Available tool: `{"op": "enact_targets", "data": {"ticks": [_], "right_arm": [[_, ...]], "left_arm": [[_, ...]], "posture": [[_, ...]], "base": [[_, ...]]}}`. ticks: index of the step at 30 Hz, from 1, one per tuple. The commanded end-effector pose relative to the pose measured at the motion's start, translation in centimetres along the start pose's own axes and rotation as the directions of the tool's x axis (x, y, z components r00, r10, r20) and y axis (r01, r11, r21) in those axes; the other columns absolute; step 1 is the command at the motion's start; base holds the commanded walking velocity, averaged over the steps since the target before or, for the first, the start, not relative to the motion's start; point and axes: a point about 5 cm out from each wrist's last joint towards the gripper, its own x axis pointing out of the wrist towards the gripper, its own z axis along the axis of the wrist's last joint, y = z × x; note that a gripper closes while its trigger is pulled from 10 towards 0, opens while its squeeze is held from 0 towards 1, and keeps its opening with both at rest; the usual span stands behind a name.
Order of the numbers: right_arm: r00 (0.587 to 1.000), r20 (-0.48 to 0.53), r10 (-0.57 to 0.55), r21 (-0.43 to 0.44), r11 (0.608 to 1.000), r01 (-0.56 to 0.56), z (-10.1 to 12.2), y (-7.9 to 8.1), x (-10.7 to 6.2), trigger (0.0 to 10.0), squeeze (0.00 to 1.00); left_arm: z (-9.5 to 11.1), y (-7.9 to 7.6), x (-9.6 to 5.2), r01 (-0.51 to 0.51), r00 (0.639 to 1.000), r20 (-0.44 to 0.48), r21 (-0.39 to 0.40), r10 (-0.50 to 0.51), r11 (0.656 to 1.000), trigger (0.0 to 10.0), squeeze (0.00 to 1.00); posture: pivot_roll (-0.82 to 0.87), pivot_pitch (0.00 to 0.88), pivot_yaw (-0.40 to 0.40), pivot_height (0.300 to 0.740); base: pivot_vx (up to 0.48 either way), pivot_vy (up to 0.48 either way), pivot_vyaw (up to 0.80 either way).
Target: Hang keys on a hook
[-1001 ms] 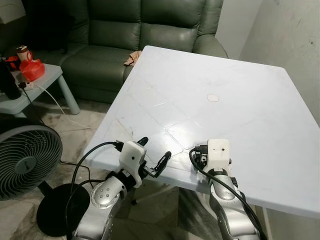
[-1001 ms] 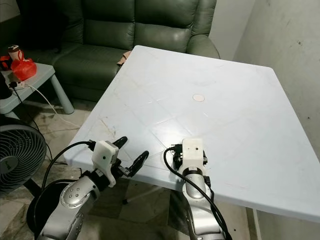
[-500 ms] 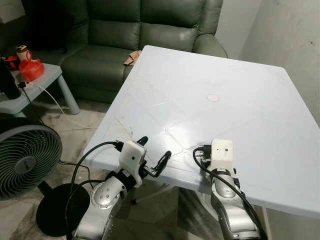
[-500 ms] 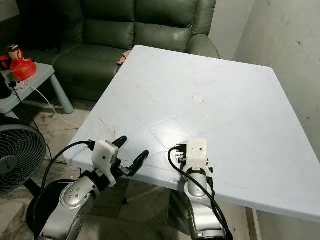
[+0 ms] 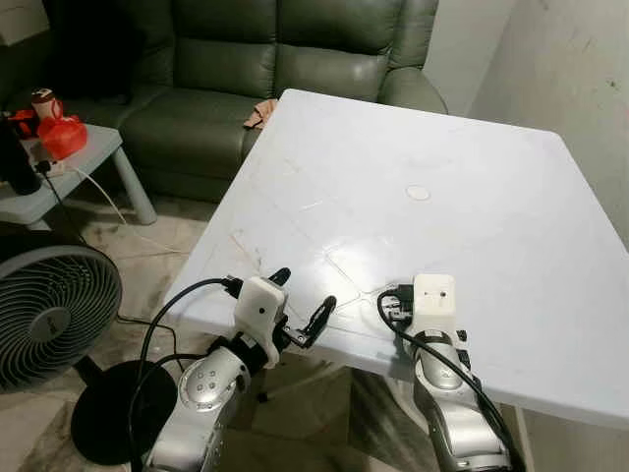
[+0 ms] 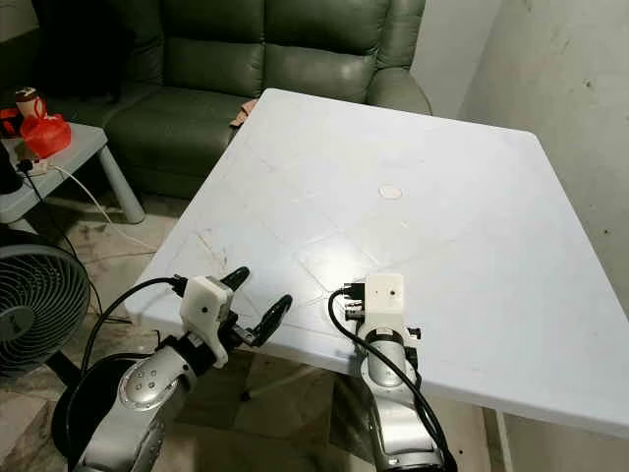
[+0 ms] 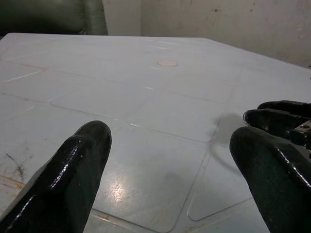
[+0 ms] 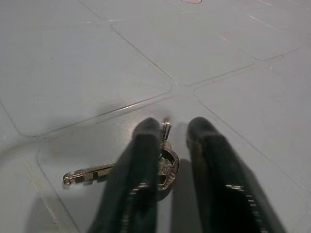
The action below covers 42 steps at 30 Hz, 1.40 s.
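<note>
Up top, the two head cameras look forward and down from just behind the near edge of the white counter (image 5: 472, 177), both taking in the whole top, the green sofa (image 5: 275, 59) beyond and the fan (image 5: 49, 315) on the robot's left. The left wrist camera skims low across the counter toward the far wall. The right wrist camera looks steeply down, very close, sharing the small round cap (image 7: 167, 63) with the others.

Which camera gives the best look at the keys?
The right wrist view: the keys lie on the white table mostly under and left of the right gripper's left finger. In both eye views that wrist hides them.
</note>
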Motion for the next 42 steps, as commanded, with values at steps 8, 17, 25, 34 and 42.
{"op": "enact_targets", "data": {"ticks": [8,17,25,34,42], "right_arm": [[1.000,-0.003,0.011,-0.025,1.000,-0.011,-0.1,0.0,0.0,0.0,0.00],[1.000,-0.007,-0.010,-0.039,0.999,0.010,-0.3,-0.2,0.0,0.0,0.00],[0.997,0.045,-0.060,0.079,0.995,0.057,1.8,-2.0,0.8,0.0,0.00],[0.980,0.186,-0.076,0.289,0.957,0.020,6.4,-4.7,1.9,0.0,0.00],[0.949,0.306,-0.072,0.300,0.954,-0.024,9.3,-5.3,1.3,0.0,0.00]], "left_arm": [[0.5,0.0,0.1,-0.004,1.000,0.009,0.012,0.004,1.000,10.0,0.00],[0.5,0.2,0.2,-0.021,1.000,0.010,0.006,0.021,1.000,10.0,0.00],[1.9,3.1,1.5,-0.200,0.979,0.035,-0.061,0.203,0.978,10.0,0.00],[6.2,7.9,4.0,-0.375,0.917,0.104,-0.109,0.385,0.921,10.0,0.00],[9.2,9.6,5.3,-0.403,0.888,0.152,-0.195,0.434,0.894,10.0,0.00]], "posture": [[0.03,0.078,-0.084,0.740],[0.03,0.081,-0.088,0.740],[0.02,0.072,-0.081,0.740],[0.01,0.048,-0.061,0.740],[-0.01,0.019,-0.046,0.740]], "base": [[0.000,0.000,0.00],[0.000,0.000,0.00],[0.000,0.000,0.00],[0.000,0.000,0.00],[0.000,0.000,0.00]]}}
